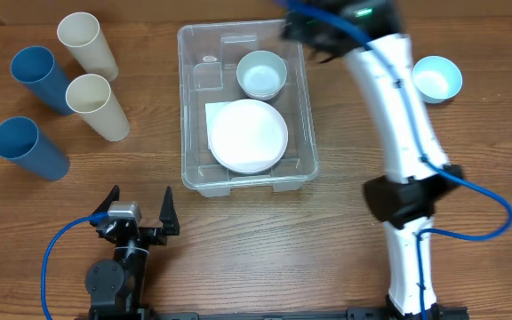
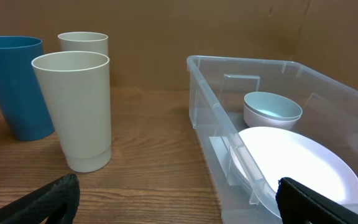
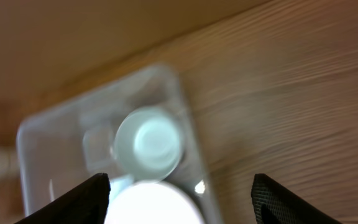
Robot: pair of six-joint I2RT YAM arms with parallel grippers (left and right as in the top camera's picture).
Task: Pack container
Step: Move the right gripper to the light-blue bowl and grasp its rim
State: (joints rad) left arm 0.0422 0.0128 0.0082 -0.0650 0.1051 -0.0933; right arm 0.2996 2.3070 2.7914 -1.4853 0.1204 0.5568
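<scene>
The clear plastic container (image 1: 187,107) stands mid-table. It holds a white plate (image 1: 248,135) at its near end and a pale bowl (image 1: 261,74) at its far end. A second pale bowl (image 1: 436,78) sits on the table to the right. My right gripper (image 1: 308,27) hovers above the container's far right corner. In the blurred right wrist view it (image 3: 182,202) is open and empty, above the container (image 3: 36,143), bowl (image 3: 149,142) and plate (image 3: 154,205). My left gripper (image 1: 140,212) is open and empty near the front edge, left of the container (image 2: 204,93).
Two blue cups (image 1: 38,78) (image 1: 27,147) and two cream cups (image 1: 87,44) (image 1: 96,105) stand at the far left. In the left wrist view a blue cup (image 2: 73,112) is nearest, with two cream cups (image 2: 83,42) and a second blue cup (image 2: 14,87) behind it.
</scene>
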